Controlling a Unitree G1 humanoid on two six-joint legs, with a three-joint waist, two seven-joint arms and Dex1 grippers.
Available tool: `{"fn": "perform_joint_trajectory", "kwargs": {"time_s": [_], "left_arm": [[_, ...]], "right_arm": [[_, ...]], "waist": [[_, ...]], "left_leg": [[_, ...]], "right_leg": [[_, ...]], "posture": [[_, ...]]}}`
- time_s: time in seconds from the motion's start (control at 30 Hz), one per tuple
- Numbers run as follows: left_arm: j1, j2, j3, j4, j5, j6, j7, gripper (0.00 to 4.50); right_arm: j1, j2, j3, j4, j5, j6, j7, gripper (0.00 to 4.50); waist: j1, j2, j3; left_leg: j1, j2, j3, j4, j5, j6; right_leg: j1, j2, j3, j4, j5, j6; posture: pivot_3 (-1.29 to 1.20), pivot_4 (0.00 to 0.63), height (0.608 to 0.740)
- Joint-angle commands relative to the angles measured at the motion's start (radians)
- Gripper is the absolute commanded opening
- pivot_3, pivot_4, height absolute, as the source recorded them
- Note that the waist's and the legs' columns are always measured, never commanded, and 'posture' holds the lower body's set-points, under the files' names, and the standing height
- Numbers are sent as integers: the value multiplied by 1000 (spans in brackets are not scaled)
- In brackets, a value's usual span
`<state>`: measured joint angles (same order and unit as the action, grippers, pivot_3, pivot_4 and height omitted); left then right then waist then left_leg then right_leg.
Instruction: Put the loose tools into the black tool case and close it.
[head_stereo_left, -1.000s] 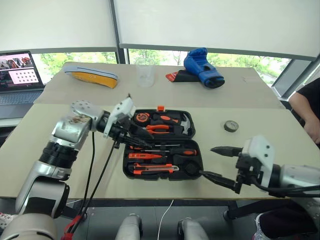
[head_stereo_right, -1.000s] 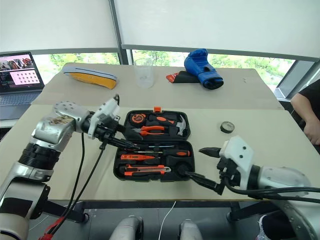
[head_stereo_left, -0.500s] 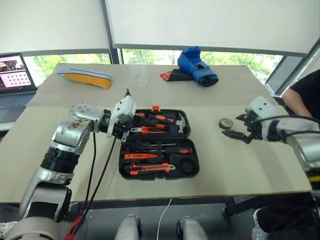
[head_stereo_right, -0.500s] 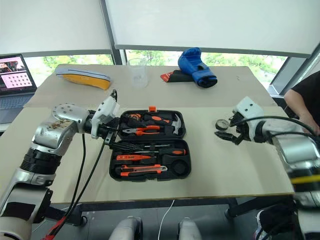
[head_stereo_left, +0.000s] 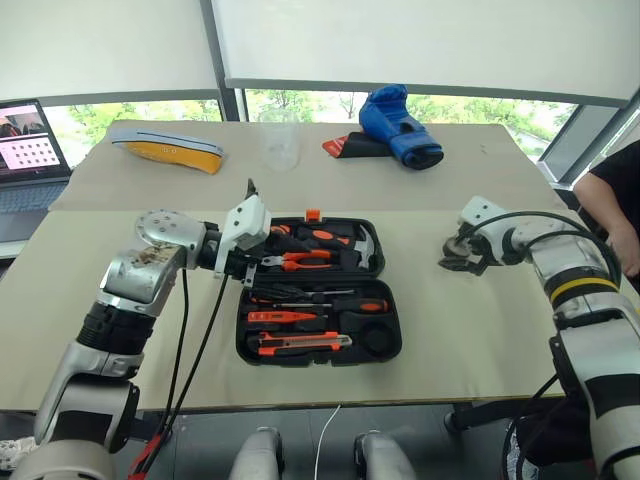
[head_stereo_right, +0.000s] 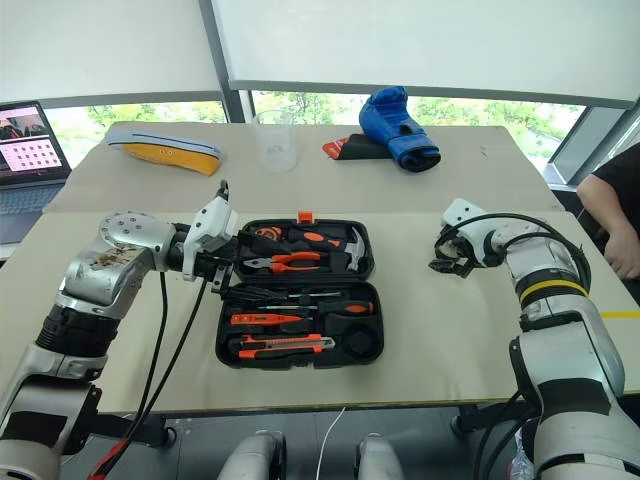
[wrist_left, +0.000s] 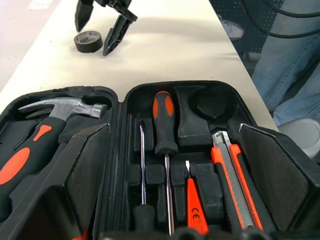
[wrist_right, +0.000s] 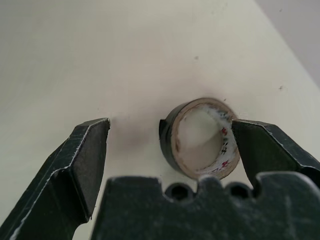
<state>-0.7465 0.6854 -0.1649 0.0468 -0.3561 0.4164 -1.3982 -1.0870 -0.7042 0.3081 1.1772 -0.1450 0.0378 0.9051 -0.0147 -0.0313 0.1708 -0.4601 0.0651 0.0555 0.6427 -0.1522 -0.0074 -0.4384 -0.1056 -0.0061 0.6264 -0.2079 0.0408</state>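
Observation:
The black tool case (head_stereo_left: 392, 300) lies open in the middle of the table. In its near half rest two screwdrivers (wrist_left: 164, 120), the orange tester (head_stereo_left: 280, 316) and the utility knife (head_stereo_left: 305, 343), beside a round recess (head_stereo_left: 378, 340) that holds nothing. My left gripper (head_stereo_left: 258, 270) hovers open at the case's left edge, nothing between its fingers. The black tape roll (wrist_right: 200, 145) lies on the table right of the case. My right gripper (head_stereo_left: 455, 258) is open and straddles it, one finger (wrist_right: 272, 150) close against the roll and the other well clear.
Pliers, hammer (wrist_left: 55, 112) and tape measure fill the case's far half. On the far table are a blue boxing glove (head_stereo_left: 400, 125), a clear cup (head_stereo_left: 282, 150) and a yellow-and-grey object (head_stereo_left: 168, 150). A laptop (head_stereo_left: 30, 150) stands far left. A person's arm (head_stereo_left: 615, 205) is at the right edge.
My right arm swung from the table's near edge forward and right to the tape roll and now straddles it. The left gripper stayed at the case and spread its fingers.

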Motion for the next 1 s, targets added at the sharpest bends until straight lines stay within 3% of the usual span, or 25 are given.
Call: {"fn": "perform_joint_trajectory", "kwargs": {"time_s": [0.03,0.23,0.33,0.57,0.67,0.7,0.8,0.87,0.93,1.0], "left_arm": [[-4,21,36,-38,-12,-11,9,4500],[2,23,32,-37,-5,-27,16,4500],[-3,18,27,-33,-2,-32,17,4500],[-12,12,23,-26,-4,-35,14,4500],[-7,13,23,-34,-9,-30,13,4500],[-3,15,20,-41,-12,-25,9,4500],[13,23,10,-62,-20,-13,-11,4500],[25,28,4,-78,-27,-8,-28,4500],[33,32,-3,-95,-35,2,-46,4500],[43,45,-17,-117,-41,11,-77,4500]], "right_arm": [[-30,-2,-28,27,-23,-41,-13,3417],[-20,7,-47,45,-41,-67,-25,3417],[-22,10,-63,60,-47,-81,-58,2680],[-8,22,-95,74,-42,-98,-77,219],[-1,15,-116,55,-29,-114,-50,30],[5,5,-133,16,-2,-111,24,30],[67,-35,-156,-212,90,-31,295,30],[209,-95,-156,-610,226,168,474,30],[344,-154,-169,-991,370,366,552,30],[447,-170,-179,-1263,452,496,514,30]], "waist": [[-1,0,0],[-2,0,0],[-2,0,0],[-4,0,0],[-4,0,0],[-4,0,0],[-2,1,0],[2,1,1],[2,1,1],[7,3,1]], "left_leg": [[0,0,0,0,0,-1],[3,0,0,0,2,-2],[4,0,0,0,3,-2],[4,0,0,0,3,-2],[4,0,0,0,3,-2],[4,0,0,0,3,-2],[3,0,0,0,3,-2],[3,0,0,0,3,-2],[3,0,-1,0,3,-2],[2,1,-1,0,3,-2]], "right_leg": [[0,0,0,0,0,0],[1,0,0,3,0,0],[1,0,0,3,0,0],[1,0,0,3,1,0],[1,0,0,3,1,0],[1,0,0,3,1,0],[1,0,0,3,1,0],[1,0,1,4,1,0],[1,1,1,5,0,-1],[1,1,0,5,0,-1]], "posture": [[0,150,740],[0,150,740],[0,150,740],[0,150,740],[0,150,740],[0,150,740],[0,150,740],[0,150,740],[0,150,740],[0,150,740]]}}
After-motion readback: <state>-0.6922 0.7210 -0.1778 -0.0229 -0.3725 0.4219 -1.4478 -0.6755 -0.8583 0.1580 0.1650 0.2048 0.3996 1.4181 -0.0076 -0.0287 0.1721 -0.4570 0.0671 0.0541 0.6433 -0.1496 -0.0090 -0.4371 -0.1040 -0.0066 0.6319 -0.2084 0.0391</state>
